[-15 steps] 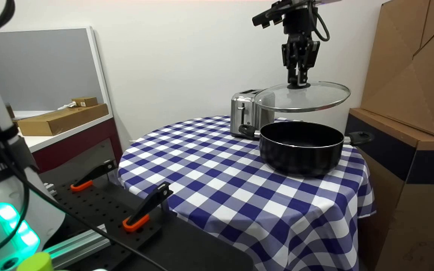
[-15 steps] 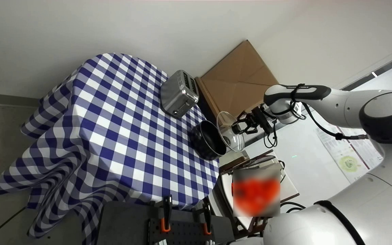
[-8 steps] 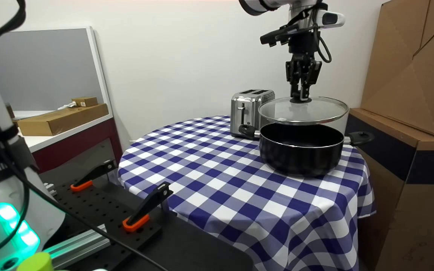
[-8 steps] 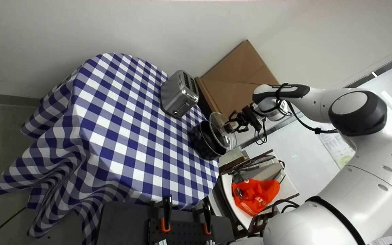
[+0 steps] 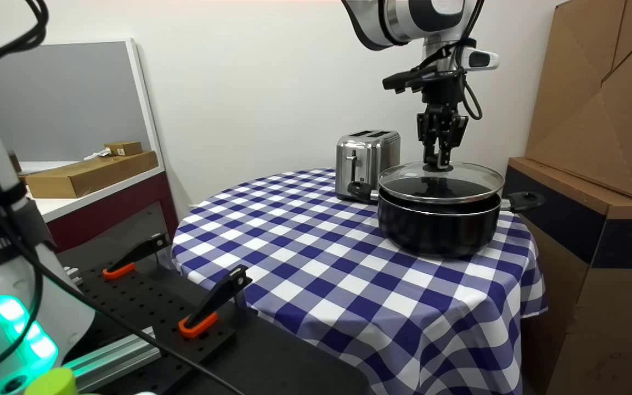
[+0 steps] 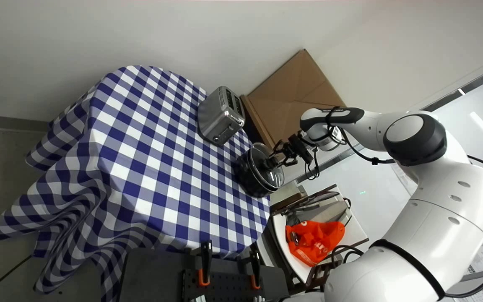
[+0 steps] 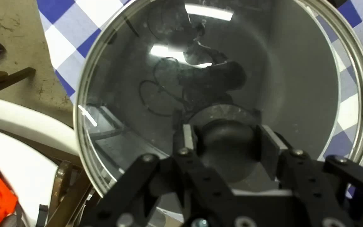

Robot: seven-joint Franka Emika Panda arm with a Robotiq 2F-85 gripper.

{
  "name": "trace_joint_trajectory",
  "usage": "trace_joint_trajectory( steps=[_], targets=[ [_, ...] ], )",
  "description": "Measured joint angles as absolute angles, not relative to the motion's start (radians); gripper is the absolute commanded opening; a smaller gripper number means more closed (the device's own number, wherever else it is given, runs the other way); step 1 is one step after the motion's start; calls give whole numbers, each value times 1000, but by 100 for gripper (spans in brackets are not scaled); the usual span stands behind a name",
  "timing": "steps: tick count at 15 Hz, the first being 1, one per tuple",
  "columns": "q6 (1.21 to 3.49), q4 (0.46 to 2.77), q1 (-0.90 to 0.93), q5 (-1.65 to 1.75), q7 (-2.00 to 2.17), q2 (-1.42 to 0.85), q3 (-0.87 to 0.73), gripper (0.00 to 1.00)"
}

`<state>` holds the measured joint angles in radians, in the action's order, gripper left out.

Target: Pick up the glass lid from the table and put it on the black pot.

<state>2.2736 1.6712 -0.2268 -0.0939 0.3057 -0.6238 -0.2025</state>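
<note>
My gripper (image 5: 438,166) is shut on the black knob of the glass lid (image 5: 401,185); the gripper also shows in an exterior view (image 6: 271,162) and in the wrist view (image 7: 227,138). The lid is roughly level over the black pot (image 5: 439,233), at or just above its rim. A thin gap seems to show, and I cannot tell if they touch. In the wrist view the lid (image 7: 131,82) sits off-centre and overhangs the pot's rim on the right. The pot (image 6: 243,176) stands on the table (image 5: 294,247) with the blue-and-white checkered cloth.
A silver toaster (image 5: 368,164) stands close behind the pot. Large cardboard boxes (image 5: 601,109) rise beside the table. Orange clamps (image 5: 201,323) sit on the dark workbench. A chair with an orange bag (image 6: 315,241) stands by the table. The pot's handle (image 5: 524,201) sticks out sideways.
My gripper has moved down with the lid in it, from well above the pot to close at its rim. The pot and toaster have not moved.
</note>
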Motion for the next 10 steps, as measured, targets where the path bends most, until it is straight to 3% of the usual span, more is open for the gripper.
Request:
trace_joint_trajectory(
  steps=[10],
  targets=[
    [2301,1663,-214,-93,311,-658,-203,25]
  ],
)
